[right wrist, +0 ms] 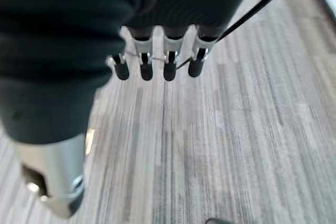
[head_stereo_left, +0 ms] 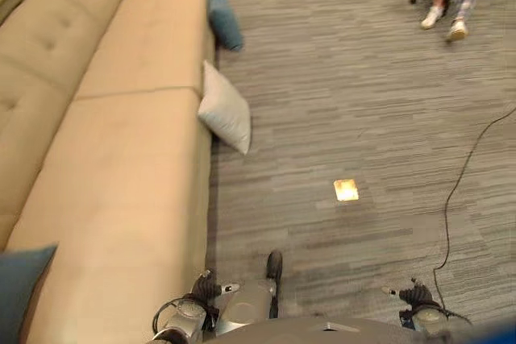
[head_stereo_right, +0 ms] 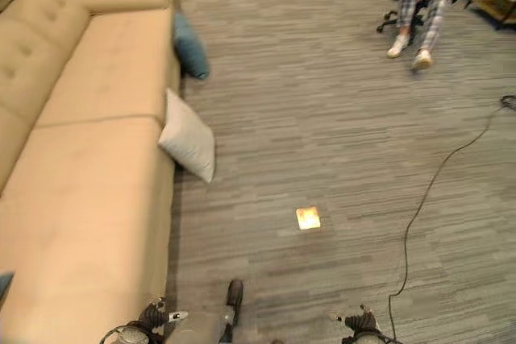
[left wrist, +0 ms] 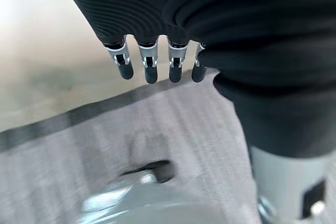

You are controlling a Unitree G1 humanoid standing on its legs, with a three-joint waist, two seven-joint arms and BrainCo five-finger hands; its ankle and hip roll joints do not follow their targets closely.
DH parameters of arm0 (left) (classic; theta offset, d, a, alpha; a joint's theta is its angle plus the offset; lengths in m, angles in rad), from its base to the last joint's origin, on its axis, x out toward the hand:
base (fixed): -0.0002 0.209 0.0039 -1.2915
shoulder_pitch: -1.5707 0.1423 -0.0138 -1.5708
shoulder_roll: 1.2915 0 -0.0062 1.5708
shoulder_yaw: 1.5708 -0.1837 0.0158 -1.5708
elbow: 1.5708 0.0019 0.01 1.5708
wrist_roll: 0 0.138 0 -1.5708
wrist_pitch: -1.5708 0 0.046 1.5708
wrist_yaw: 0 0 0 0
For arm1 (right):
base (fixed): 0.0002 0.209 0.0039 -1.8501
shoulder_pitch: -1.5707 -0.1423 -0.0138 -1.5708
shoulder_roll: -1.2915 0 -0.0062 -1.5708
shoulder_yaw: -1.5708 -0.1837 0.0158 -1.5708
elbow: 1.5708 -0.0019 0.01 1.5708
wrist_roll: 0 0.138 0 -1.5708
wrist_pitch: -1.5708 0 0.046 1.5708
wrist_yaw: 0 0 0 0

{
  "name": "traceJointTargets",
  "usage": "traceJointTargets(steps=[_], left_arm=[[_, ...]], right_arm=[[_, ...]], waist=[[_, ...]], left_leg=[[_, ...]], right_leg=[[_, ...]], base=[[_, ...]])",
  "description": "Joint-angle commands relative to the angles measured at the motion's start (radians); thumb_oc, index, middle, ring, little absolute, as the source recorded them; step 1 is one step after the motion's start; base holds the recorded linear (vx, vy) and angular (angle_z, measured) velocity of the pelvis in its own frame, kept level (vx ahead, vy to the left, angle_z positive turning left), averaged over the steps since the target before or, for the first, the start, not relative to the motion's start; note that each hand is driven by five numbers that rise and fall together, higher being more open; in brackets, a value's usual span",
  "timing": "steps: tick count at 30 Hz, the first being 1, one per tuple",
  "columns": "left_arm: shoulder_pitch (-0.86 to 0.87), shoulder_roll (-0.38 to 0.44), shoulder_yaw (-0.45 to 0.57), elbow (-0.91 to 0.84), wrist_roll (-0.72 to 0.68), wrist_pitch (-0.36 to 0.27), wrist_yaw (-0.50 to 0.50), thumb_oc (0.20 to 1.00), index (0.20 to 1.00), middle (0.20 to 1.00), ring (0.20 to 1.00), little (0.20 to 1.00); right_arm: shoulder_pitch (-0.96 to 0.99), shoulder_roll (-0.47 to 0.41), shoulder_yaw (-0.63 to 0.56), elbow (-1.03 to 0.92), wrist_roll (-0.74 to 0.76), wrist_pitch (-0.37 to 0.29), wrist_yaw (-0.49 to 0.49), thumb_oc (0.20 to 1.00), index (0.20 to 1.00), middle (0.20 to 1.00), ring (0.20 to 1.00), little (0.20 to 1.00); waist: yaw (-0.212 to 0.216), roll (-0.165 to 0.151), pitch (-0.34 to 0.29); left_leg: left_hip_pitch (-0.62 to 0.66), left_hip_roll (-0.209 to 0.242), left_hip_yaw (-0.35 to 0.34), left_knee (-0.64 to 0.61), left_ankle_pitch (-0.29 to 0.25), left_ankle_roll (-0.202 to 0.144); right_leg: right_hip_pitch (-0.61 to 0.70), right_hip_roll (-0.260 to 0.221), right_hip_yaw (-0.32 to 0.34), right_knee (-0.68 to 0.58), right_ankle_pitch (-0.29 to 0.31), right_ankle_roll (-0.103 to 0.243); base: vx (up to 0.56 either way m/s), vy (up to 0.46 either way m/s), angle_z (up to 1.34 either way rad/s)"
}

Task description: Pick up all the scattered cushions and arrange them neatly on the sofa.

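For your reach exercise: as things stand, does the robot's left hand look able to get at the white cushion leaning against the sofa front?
Probably not yet: the left hand hangs low, well short of the white cushion; only bare carpet lies between.

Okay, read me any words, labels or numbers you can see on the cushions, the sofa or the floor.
None: there is no readable text.
Grey cushion: plain cover, no label showing.
Blue cushion: plain, no print.
Sofa: plain beige upholstery.
Bright square on the carpet: no writing can be made out.
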Motion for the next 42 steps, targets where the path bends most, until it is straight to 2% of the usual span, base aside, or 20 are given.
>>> traceJointTargets(steps=[1, 2, 3, 6, 7, 9, 11, 12, 13, 14, 17, 22, 24, 27, 29, 32, 35, 37, 39, 42], left_arm=[[-0.017, 0.006, -0.008, -0.009, -0.023, -0.020, 0.012, 1.000, 1.000, 1.000, 1.000, 1.000], [-0.022, 0.013, -0.012, -0.018, -0.030, -0.022, 0.020, 1.000, 1.000, 1.000, 1.000, 1.000], [-0.024, 0.014, -0.005, -0.020, -0.038, -0.024, 0.022, 1.000, 1.000, 1.000, 1.000, 1.000], [-0.031, 0.016, -0.002, -0.015, -0.039, -0.024, 0.015, 1.000, 1.000, 1.000, 1.000, 1.000], [-0.027, 0.009, 0.000, -0.006, -0.043, -0.032, 0.017, 1.000, 1.000, 1.000, 1.000, 1.000], [-0.030, 0.008, 0.002, 0.010, -0.037, -0.038, 0.020, 1.000, 1.000, 1.000, 1.000, 1.000], [-0.017, -0.015, 0.002, 0.032, -0.040, -0.038, 0.029, 1.000, 1.000, 1.000, 1.000, 1.000], [-0.021, -0.020, -0.008, 0.022, -0.048, -0.038, 0.020, 1.000, 1.000, 1.000, 1.000, 1.000], [-0.027, -0.019, -0.017, 0.010, -0.061, -0.041, 0.014, 1.000, 1.000, 1.000, 1.000, 1.000], [-0.031, -0.020, -0.026, -0.006, -0.080, -0.044, 0.018, 1.000, 1.000, 1.000, 1.000, 1.000], [-0.024, -0.041, -0.043, 0.016, -0.056, -0.030, 0.028, 1.000, 1.000, 1.000, 1.000, 1.000], [-0.004, -0.047, -0.039, 0.014, -0.047, -0.027, 0.032, 1.000, 1.000, 1.000, 1.000, 1.000], [0.022, -0.047, -0.022, 0.019, -0.058, -0.024, 0.034, 1.000, 1.000, 1.000, 1.000, 1.000], [0.028, -0.045, -0.015, 0.025, -0.061, -0.022, 0.034, 1.000, 1.000, 1.000, 1.000, 1.000], [0.033, -0.039, -0.007, 0.031, -0.062, -0.021, 0.033, 1.000, 1.000, 1.000, 1.000, 1.000], [0.021, -0.030, -0.003, 0.014, -0.075, -0.022, 0.036, 1.000, 1.000, 1.000, 1.000, 1.000], [0.014, -0.019, -0.008, 0.007, -0.082, -0.025, 0.044, 1.000, 1.000, 1.000, 1.000, 1.000], [0.014, -0.017, -0.009, 0.004, -0.086, -0.032, 0.046, 1.000, 1.000, 1.000, 1.000, 1.000], [0.010, -0.020, -0.018, 0.009, -0.082, -0.034, 0.044, 1.000, 1.000, 1.000, 1.000, 1.000], [-0.006, -0.023, -0.037, 0.026, -0.055, -0.033, 0.029, 1.000, 1.000, 1.000, 1.000, 1.000]], right_arm=[[-0.030, -0.035, 0.015, -0.059, -0.015, 0.004, 0.007, 1.000, 1.000, 1.000, 1.000, 1.000], [-0.042, -0.035, 0.023, -0.063, -0.022, 0.005, 0.010, 1.000, 1.000, 1.000, 1.000, 1.000], [-0.036, -0.034, 0.025, -0.062, -0.027, 0.002, 0.015, 1.000, 1.000, 1.000, 1.000, 1.000], [-0.050, -0.046, 0.037, -0.053, -0.042, 0.005, 0.011, 1.000, 1.000, 1.000, 1.000, 1.000], [-0.044, -0.035, 0.057, -0.068, -0.059, 0.002, 0.010, 1.000, 1.000, 1.000, 1.000, 1.000], [-0.032, -0.025, 0.064, -0.081, -0.068, 0.003, 0.010, 1.000, 1.000, 1.000, 1.000, 1.000], [-0.012, -0.009, 0.074, -0.092, -0.069, -0.015, 0.002, 1.000, 1.000, 1.000, 1.000, 1.000], [-0.006, -0.003, 0.074, -0.103, -0.055, -0.026, 0.000, 1.000, 1.000, 1.000, 1.000, 1.000], [-0.002, -0.004, 0.066, -0.114, -0.047, -0.028, -0.005, 1.000, 1.000, 1.000, 1.000, 1.000], [0.004, -0.010, 0.067, -0.124, -0.056, -0.024, -0.014, 1.000, 1.000, 1.000, 1.000, 1.000], [0.008, -0.012, 0.078, -0.135, -0.059, -0.026, -0.033, 1.000, 1.000, 1.000, 1.000, 1.000], [0.033, 0.007, 0.086, -0.147, -0.073, -0.017, -0.047, 1.000, 1.000, 1.000, 1.000, 1.000], [0.046, 0.013, 0.096, -0.145, -0.105, -0.011, -0.044, 1.000, 1.000, 1.000, 1.000, 1.000], [0.044, 0.017, 0.097, -0.137, -0.115, -0.008, -0.043, 1.000, 1.000, 1.000, 1.000, 1.000], [0.041, 0.021, 0.101, -0.134, -0.134, -0.003, -0.037, 1.000, 1.000, 1.000, 1.000, 1.000], [0.017, 0.015, 0.101, -0.136, -0.146, 0.003, -0.027, 1.000, 1.000, 1.000, 1.000, 1.000], [0.001, 0.013, 0.106, -0.138, -0.150, 0.004, -0.024, 1.000, 1.000, 1.000, 1.000, 1.000], [-0.003, 0.010, 0.113, -0.132, -0.155, 0.004, -0.023, 1.000, 1.000, 1.000, 1.000, 1.000], [-0.007, 0.011, 0.112, -0.129, -0.142, 0.001, -0.024, 1.000, 1.000, 1.000, 1.000, 1.000], [0.002, -0.004, 0.098, -0.121, -0.113, -0.001, -0.017, 1.000, 1.000, 1.000, 1.000, 1.000]], waist=[[0.001, 0.013, 0.000], [-0.008, 0.029, 0.007], [-0.013, 0.038, 0.015], [-0.030, 0.046, 0.028], [-0.048, 0.040, 0.036], [-0.070, 0.035, 0.036], [-0.080, 0.035, 0.004], [-0.082, 0.035, 0.005], [-0.075, 0.029, 0.031], [-0.057, 0.016, 0.059], [-0.045, 0.019, 0.054], [-0.024, 0.053, 0.042], [-0.010, 0.051, 0.013], [0.000, 0.041, -0.001], [0.017, 0.031, -0.021], [0.000, 0.044, -0.002], [-0.022, 0.071, 0.016], [-0.034, 0.076, 0.025], [-0.048, 0.070, 0.027], [-0.079, 0.054, 0.037]], left_leg=[[-0.046, -0.004, -0.007, 0.161, -0.142, -0.016], [-0.013, 0.005, -0.007, 0.151, -0.158, -0.008], [0.008, 0.010, -0.006, 0.143, -0.169, -0.009], [0.066, 0.012, -0.009, 0.127, -0.205, -0.013], [0.113, 0.009, -0.022, 0.117, -0.233, -0.026], [0.158, 0.016, -0.052, 0.107, -0.261, -0.042], [0.185, 0.049, -0.066, 0.132, -0.292, -0.068], [0.130, 0.080, -0.054, 0.265, -0.260, -0.105], [0.033, 0.093, -0.055, 0.445, -0.186, -0.122], [-0.042, 0.115, -0.012, 0.585, -0.145, -0.113], [-0.110, 0.084, 0.068, 0.427, -0.196, -0.095], [-0.148, 0.058, 0.157, 0.217, -0.058, -0.108], [-0.103, 0.036, 0.132, 0.167, -0.072, -0.080], [-0.090, 0.027, 0.118, 0.171, -0.085, -0.068], [-0.056, 0.011, 0.107, 0.158, -0.118, -0.040], [-0.008, 0.001, 0.082, 0.144, -0.145, -0.004], [0.036, 0.006, 0.039, 0.122, -0.154, 0.011], [0.063, -0.004, 0.001, 0.110, -0.162, 0.011], [0.082, -0.017, -0.044, 0.104, -0.168, 0.007], [0.106, -0.049, -0.137, 0.103, -0.179, -0.006]], right_leg=[[-0.151, 0.008, -0.069, 0.215, 0.140, 0.112], [-0.231, -0.026, -0.114, 0.283, 0.169, 0.121], [-0.264, -0.045, -0.147, 0.272, 0.164, 0.112], [-0.286, -0.073, -0.213, 0.137, 0.159, 0.079], [-0.337, -0.089, -0.217, -0.027, 0.229, 0.084], [-0.351, -0.081, -0.182, -0.106, 0.278, 0.099], [-0.311, -0.069, -0.189, -0.127, 0.292, 0.072], [-0.262, -0.049, -0.201, -0.135, 0.255, 0.043], [-0.218, -0.040, -0.204, -0.141, 0.238, 0.013], [-0.164, -0.033, -0.217, -0.155, 0.212, -0.012], [-0.106, -0.023, -0.225, -0.179, 0.168, 0.005], [-0.024, 0.038, -0.213, -0.183, 0.109, 0.006], [-0.004, 0.045, -0.199, -0.154, 0.076, 0.004], [0.004, 0.037, -0.190, -0.121, 0.060, 0.008], [-0.015, 0.012, -0.190, -0.013, 0.057, 0.034], [-0.145, -0.039, -0.186, 0.243, 0.159, 0.110], [-0.250, -0.045, -0.158, 0.362, 0.184, 0.108], [-0.280, -0.049, -0.153, 0.316, 0.148, 0.085], [-0.305, -0.004, -0.086, 0.205, 0.140, 0.063], [-0.343, 0.061, 0.075, 0.035, 0.187, 0.059]], base=[[0.18, 0.070, -0.52], [0.19, 0.062, -0.17], [0.23, 0.043, 0.13], [0.28, -0.088, -0.14], [0.44, -0.214, -0.16], [0.49, -0.298, -0.02], [0.50, -0.454, 0.85], [0.31, -0.532, 1.08], [0.26, -0.588, 0.63], [0.24, -0.426, 0.35], [0.30, -0.155, -0.13], [0.28, -0.017, -0.33], [0.36, 0.032, -0.40], [0.22, 0.047, -0.36], [0.25, 0.129, 0.33], [0.12, 0.139, 0.32], [0.10, 0.073, 0.24], [0.19, -0.008, 0.55], [0.19, -0.090, 0.65], [0.18, -0.131, 0.89]])
